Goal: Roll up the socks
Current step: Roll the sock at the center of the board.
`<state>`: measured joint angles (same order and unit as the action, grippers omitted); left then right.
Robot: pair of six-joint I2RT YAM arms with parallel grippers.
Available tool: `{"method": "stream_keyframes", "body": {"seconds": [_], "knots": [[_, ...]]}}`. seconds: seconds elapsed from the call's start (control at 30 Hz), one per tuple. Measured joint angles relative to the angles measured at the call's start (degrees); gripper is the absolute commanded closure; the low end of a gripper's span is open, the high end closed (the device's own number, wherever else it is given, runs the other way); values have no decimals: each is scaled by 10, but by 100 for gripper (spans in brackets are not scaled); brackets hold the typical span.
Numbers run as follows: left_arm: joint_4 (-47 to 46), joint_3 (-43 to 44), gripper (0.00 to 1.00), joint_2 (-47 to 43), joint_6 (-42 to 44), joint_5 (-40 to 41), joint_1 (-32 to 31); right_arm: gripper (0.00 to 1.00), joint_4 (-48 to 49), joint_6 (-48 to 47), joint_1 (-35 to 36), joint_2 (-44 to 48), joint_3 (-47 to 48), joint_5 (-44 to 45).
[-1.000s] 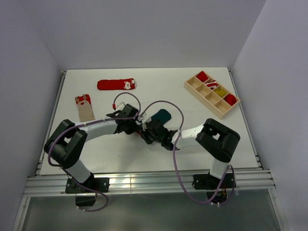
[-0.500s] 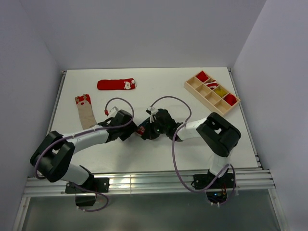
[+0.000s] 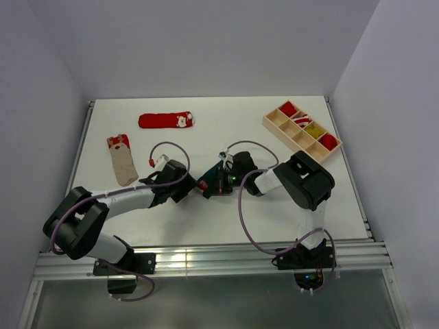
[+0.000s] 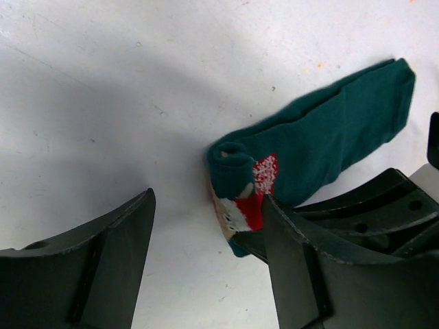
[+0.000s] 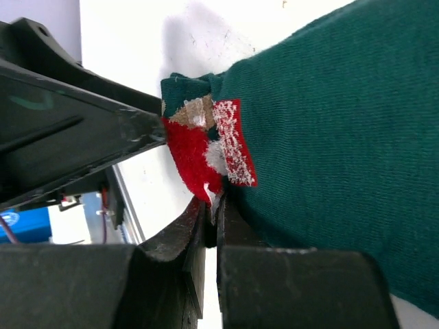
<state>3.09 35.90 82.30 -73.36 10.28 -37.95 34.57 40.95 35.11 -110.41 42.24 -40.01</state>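
Now, on the white tabletop (image 3: 226,130), near the middle and just ahead of both arms: a dark green knitted sock (image 4: 329,130), lying flat, long axis running from a curled cuff out to the toe. Points cuff-first at the left gripper (image 4: 207,205), toe farthest from it. Left jaws spread wide, nothing between them but bare table, hovering just short of the cuff. Closer in, the right gripper (image 5: 211,218), set alongside the sock, jaws pressed together and pinching the cuff's edge right under the little red-and-white figure (image 5: 195,151). Looks like the rolling has to travel along that long axis, cuff to toe, with the right arm nearer and on the fabric. At the cuff, a small green curl (image 4: 230,161), barely one turn.
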Motion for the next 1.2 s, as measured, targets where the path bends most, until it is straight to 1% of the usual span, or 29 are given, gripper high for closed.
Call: {"method": "stream_keyframes", "body": {"seconds": [0.17, 0.27, 0.3, 0.37, 0.4, 0.47, 0.5, 0.57, 0.6, 0.63, 0.67, 0.7, 0.73, 0.77, 0.87, 1.0, 1.1, 1.2], "knots": [[-18, 1, 37, 17, -3, -1, 0, 100, 21, 30, -6, -14, -2, -17], [-33, 3, 43, 27, -5, -2, 0, 100, 33, 47, -10, -23, -3, -27], [-38, 3, 48, 30, -7, -2, 0, 100, 36, 52, -10, -25, -3, -30], [-39, 3, 54, 35, -10, -1, 0, 100, 42, 61, -12, -28, -3, -32], [-41, 3, 60, 37, -10, -2, 0, 100, 46, 65, -13, -30, -3, -33], [-43, 6, 66, 42, -11, -2, 0, 100, 56, 75, -14, -34, -5, -36], [-44, 8, 75, 45, -12, -2, 0, 100, 60, 78, -14, -34, -7, -37], [-45, 14, 83, 50, -10, -4, 0, 100, 64, 79, -15, -34, -10, -36], [-45, 15, 91, 51, -10, -5, 0, 99, 66, 79, -15, -34, -10, -36], [-44, 18, 95, 53, -10, -5, 0, 98, 68, 78, -15, -34, -12, -35], [-41, 21, 97, 54, -8, -5, 0, 95, 68, 78, -15, -33, -12, -35], [-38, 24, 100, 56, -6, -5, 0, 88, 68, 76, -15, -32, -13, -33], [-30, 30, 100, 57, -3, -5, -1, 85, 66, 73, -15, -30, -14, -31], [-24, 35, 100, 59, 0, -5, -2, 79, 64, 70, -15, -27, -15, -29], [3, 59, 100, 68, 14, -3, -5, 71, 45, 49, -15, -9, -19, -16], [50, 102, 100, 83, 43, 8, -9, 65, -19, -2, -9, 52, -29, 31], [74, 124, 100, 86, 68, 27, -11, 62, -78, -54, 11, 118, -33, 103], [88, 133, 100, 86, 89, 40, -14, 60, -117, -106, 61, 181, -33, 196]]}}
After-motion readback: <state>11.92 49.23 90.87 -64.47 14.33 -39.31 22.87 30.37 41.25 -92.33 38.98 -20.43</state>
